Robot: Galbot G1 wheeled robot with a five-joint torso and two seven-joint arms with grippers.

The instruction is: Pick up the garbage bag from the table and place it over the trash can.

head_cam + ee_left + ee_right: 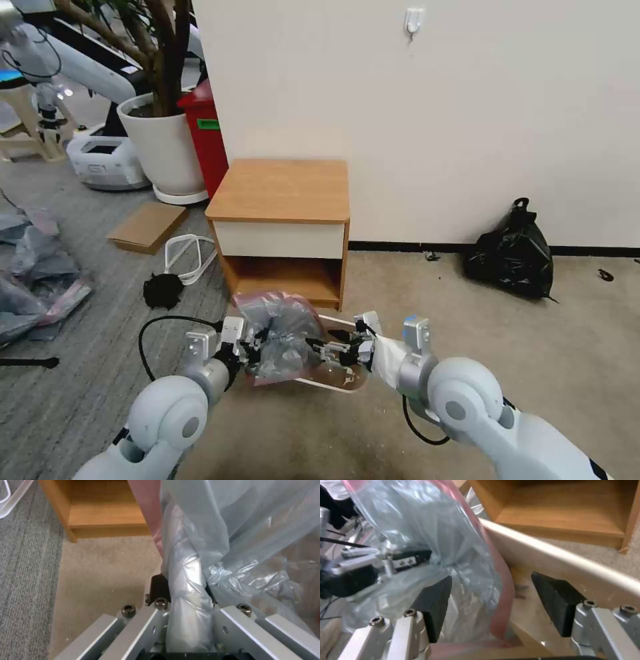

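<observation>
A: What's nearest the camera?

B: Both arms reach forward, low over the carpet. The left pincer [248,348] is pinching a twisted fold of the garbage bag [283,333]; its pads are pressed together on the plastic.

A: And the other arm?

B: The right pincer [331,349] is spread wide, its black pads straddling the bag's pinkish-red rim band, just inside the trash can [347,385].

A: So where is the bag?

B: Bunched up between the two pincers, hanging over the left part of the cream-white trash can on the floor.

A: Beyond that?

B: The wooden surface [280,190] stands just behind the can, against the wall. A knotted black bag [512,253] sits well off to the right.
</observation>
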